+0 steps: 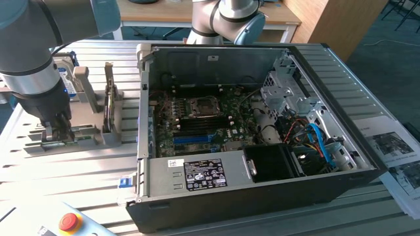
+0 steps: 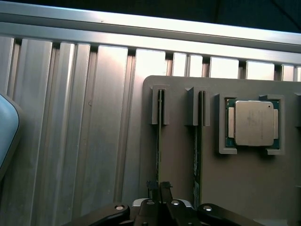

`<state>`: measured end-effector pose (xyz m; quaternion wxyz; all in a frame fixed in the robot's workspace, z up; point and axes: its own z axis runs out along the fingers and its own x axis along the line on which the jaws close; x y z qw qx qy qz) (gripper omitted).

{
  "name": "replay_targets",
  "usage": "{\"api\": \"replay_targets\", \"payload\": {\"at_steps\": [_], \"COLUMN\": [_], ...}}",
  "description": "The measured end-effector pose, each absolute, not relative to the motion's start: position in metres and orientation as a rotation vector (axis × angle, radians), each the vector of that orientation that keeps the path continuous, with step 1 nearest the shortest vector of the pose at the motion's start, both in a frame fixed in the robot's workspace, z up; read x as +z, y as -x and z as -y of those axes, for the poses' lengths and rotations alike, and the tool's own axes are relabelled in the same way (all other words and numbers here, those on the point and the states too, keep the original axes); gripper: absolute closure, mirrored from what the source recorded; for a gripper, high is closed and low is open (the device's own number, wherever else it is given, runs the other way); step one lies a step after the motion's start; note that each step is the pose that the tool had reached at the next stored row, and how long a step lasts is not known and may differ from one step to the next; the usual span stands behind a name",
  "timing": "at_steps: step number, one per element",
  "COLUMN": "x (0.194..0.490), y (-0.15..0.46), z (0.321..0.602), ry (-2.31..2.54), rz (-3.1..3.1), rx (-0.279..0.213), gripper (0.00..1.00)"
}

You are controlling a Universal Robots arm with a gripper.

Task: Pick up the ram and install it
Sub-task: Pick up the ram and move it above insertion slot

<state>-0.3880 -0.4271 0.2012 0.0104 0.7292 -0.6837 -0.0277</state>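
Observation:
The ram (image 2: 159, 141) stands on edge in a slot of the grey holder (image 2: 178, 155), seen as a thin dark-green strip. My gripper (image 2: 159, 186) is down over its middle, and its dark fingers (image 2: 152, 189) are pressed together on the strip's top edge. A second similar green stick (image 2: 198, 150) stands in the neighbouring slot, untouched. In the exterior view my gripper (image 1: 56, 129) reaches down onto the grey holder (image 1: 85, 137) at the exterior view's left, beside the open computer case (image 1: 217, 59). Black memory slots (image 1: 196, 139) lie on the motherboard (image 1: 226, 115) inside.
A processor chip (image 2: 254, 123) sits in a pocket of the holder beside the sticks. Other parts stand upright in the fixture (image 1: 108, 98). A red emergency button (image 1: 69, 221) is at the front, and printed sheets (image 1: 394, 152) lie at the exterior view's right. The bench is ribbed aluminium (image 2: 94, 117).

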Motion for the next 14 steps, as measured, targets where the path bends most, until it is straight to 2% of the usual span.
{"api": "replay_targets", "payload": {"at_steps": [14], "x": [0.2080], "y": [0.3881], "z": [0.4271], "ry": [-2.275], "rz": [2.134], "rx": [-0.086], "gripper": [0.88]}}
